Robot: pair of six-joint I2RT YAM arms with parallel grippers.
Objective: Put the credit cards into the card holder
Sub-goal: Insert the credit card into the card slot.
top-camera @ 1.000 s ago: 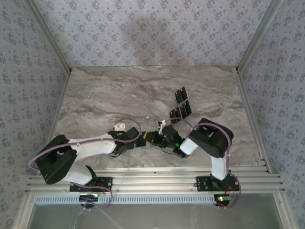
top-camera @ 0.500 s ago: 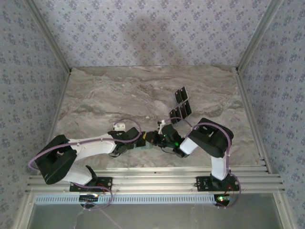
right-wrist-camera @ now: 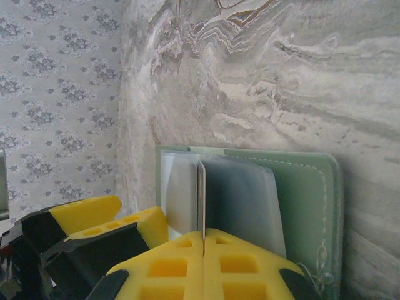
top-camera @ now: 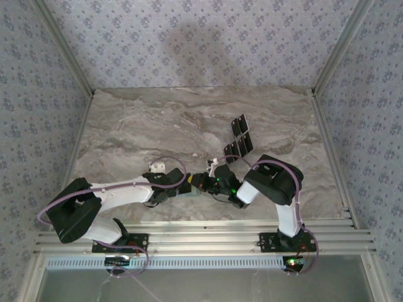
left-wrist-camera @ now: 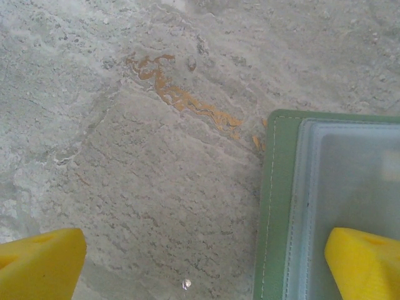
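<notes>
The card holder lies open on the marble table, pale green with clear inner slots. My right gripper is shut on a credit card, held edge-on and upright with its far edge down among the slots. My left gripper is open; its right fingertip rests over the holder's clear pocket and the other one over bare table. In the top view both grippers meet over the holder. Several black credit cards lie beyond them.
Patterned walls close in the marble table on three sides. Metal rails run along the near edge. A small white part sits by the left arm's cable. An orange vein marks the stone beside the holder.
The right arm's elbow has shifted slightly left. Both grippers stay where they were over the holder.
</notes>
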